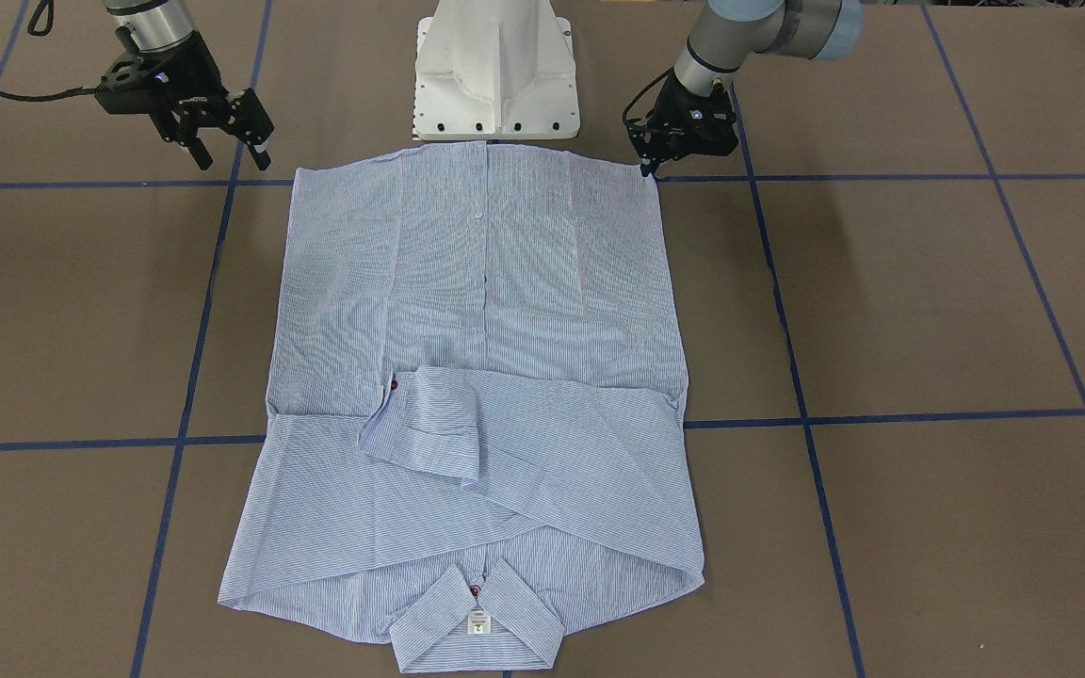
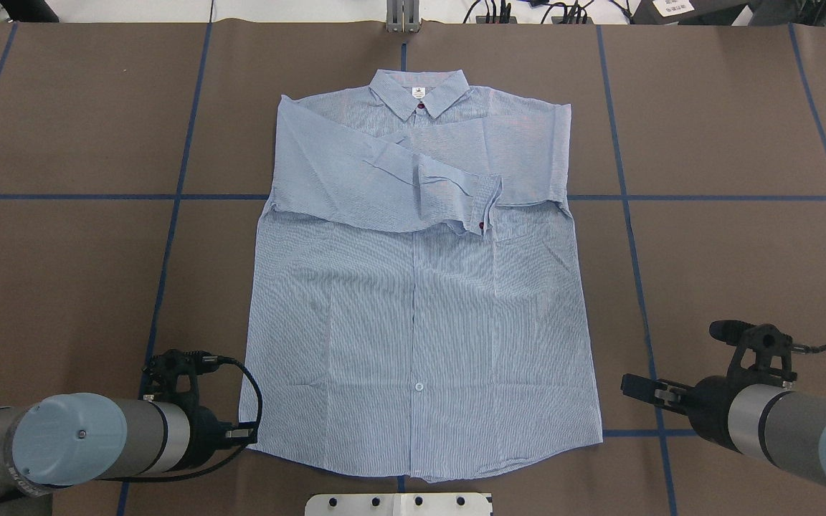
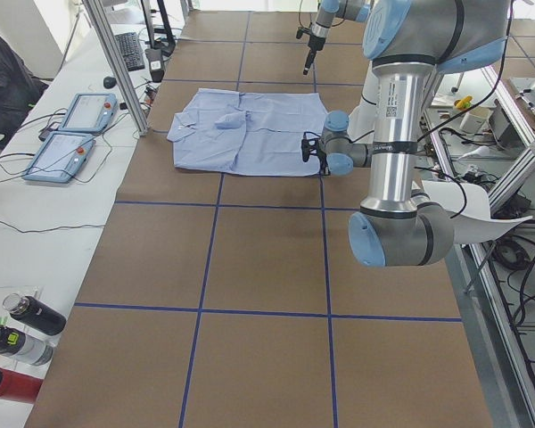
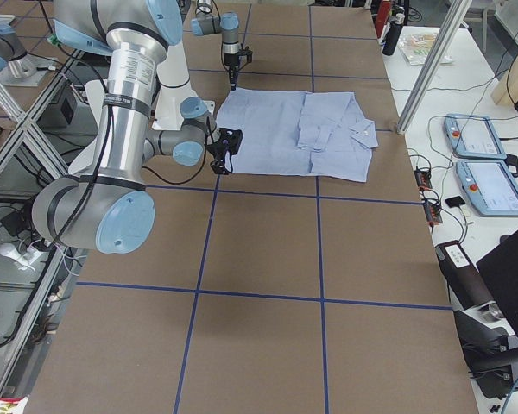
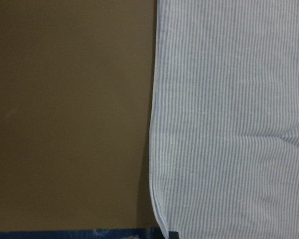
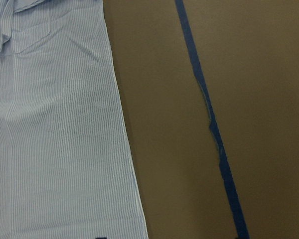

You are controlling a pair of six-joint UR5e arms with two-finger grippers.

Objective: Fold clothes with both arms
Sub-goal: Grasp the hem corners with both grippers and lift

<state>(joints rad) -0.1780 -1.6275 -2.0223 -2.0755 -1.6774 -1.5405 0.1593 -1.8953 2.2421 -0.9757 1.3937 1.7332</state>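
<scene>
The striped shirt [image 1: 481, 377] lies flat and buttoned side up, with the collar [image 2: 419, 93] at the far side and the hem toward me. Both sleeves are folded across the chest, and one cuff [image 2: 467, 204] lies on top. My left gripper [image 1: 648, 165] is low at the hem corner on my left and also shows in the overhead view [image 2: 244, 432]. Its wrist view shows the shirt's side edge [image 5: 154, 149] lying flat, and its jaws are shut. My right gripper [image 1: 227, 151] is open and empty, a little outside the other hem corner [image 2: 599, 433].
The brown table [image 2: 62, 287] carries a grid of blue tape lines [image 6: 209, 119]. My white pedestal base [image 1: 495, 71] stands just behind the hem. Tablets [image 3: 71, 134] and bottles [image 3: 22, 330] lie on a side bench beyond the collar end.
</scene>
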